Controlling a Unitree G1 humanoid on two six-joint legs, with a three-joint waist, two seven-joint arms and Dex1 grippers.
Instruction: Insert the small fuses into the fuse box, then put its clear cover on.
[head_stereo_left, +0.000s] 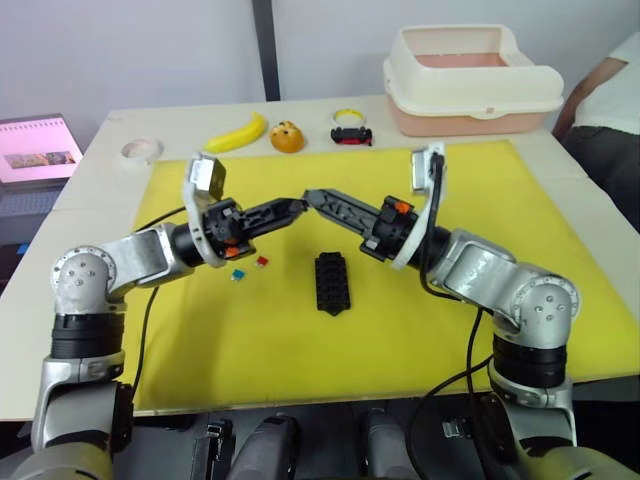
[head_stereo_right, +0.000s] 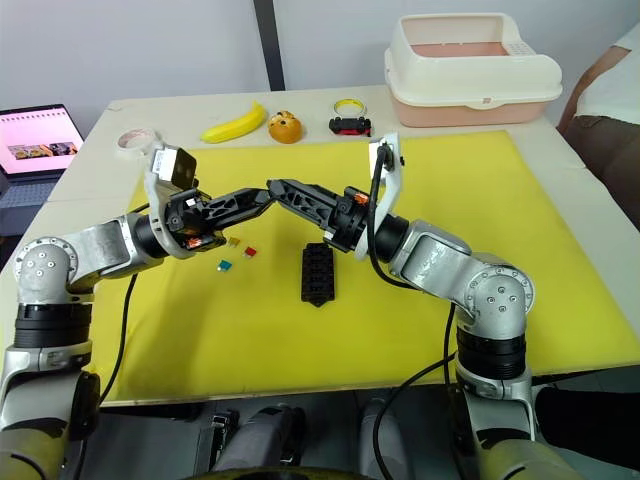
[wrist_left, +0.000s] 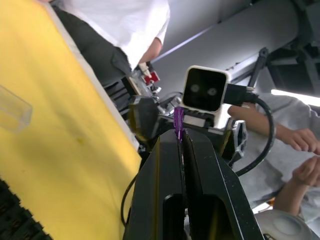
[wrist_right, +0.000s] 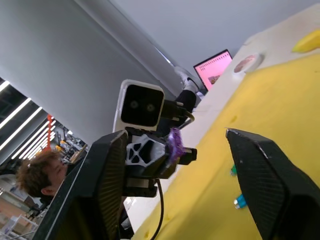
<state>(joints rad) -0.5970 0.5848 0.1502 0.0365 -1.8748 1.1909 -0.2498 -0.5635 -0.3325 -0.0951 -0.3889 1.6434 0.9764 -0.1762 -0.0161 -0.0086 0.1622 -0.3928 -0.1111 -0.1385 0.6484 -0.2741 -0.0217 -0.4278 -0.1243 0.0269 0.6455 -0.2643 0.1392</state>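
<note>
From the head views, the left gripper (head_stereo_left: 296, 207) and right gripper (head_stereo_left: 312, 196) are seen meeting tip to tip above the fuse box (head_stereo_left: 332, 282), whose slots look unfilled. In the left wrist view, a purple fuse (wrist_left: 178, 121) is pinched between closed jaws; the clear cover (wrist_left: 14, 108) lies off to one side. In the right wrist view, widely parted jaws flank that fuse.

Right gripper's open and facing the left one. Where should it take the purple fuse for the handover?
Grip the purple fuse by the end standing proud of the left gripper, which is pinching its lower part. Bring the open right gripper head-on, one finger each side.
</note>
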